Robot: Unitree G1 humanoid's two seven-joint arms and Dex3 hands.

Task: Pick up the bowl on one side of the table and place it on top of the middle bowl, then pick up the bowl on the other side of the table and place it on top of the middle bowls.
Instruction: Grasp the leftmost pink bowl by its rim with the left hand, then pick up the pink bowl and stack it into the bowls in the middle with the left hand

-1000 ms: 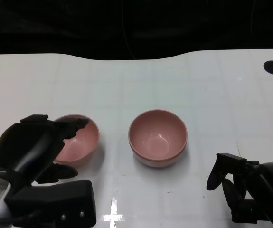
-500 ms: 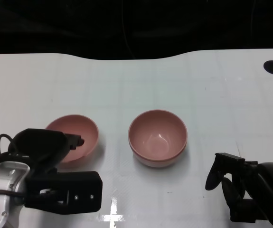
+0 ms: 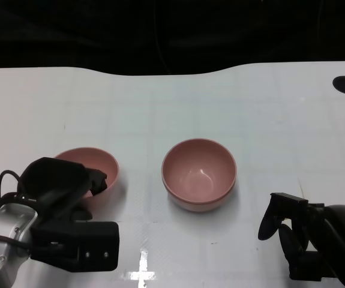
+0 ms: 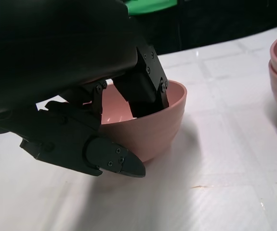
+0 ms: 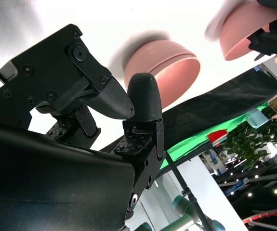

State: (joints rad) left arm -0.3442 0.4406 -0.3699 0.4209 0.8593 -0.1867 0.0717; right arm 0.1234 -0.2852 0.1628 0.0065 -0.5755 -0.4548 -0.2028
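The pink side bowl (image 3: 97, 165), at nine o'clock of the stacked middle bowls (image 3: 199, 174) on the white table (image 3: 220, 102), is gripped at its rim by the left hand (image 3: 64, 183), while the right hand (image 3: 307, 234) rests empty, fingers closed, at four o'clock.

The head view looks down over the white table (image 3: 220, 102). The left wrist view sits low and close beside the side bowl (image 4: 150, 127). The upturned right wrist view shares the stacked middle bowls (image 5: 162, 65).
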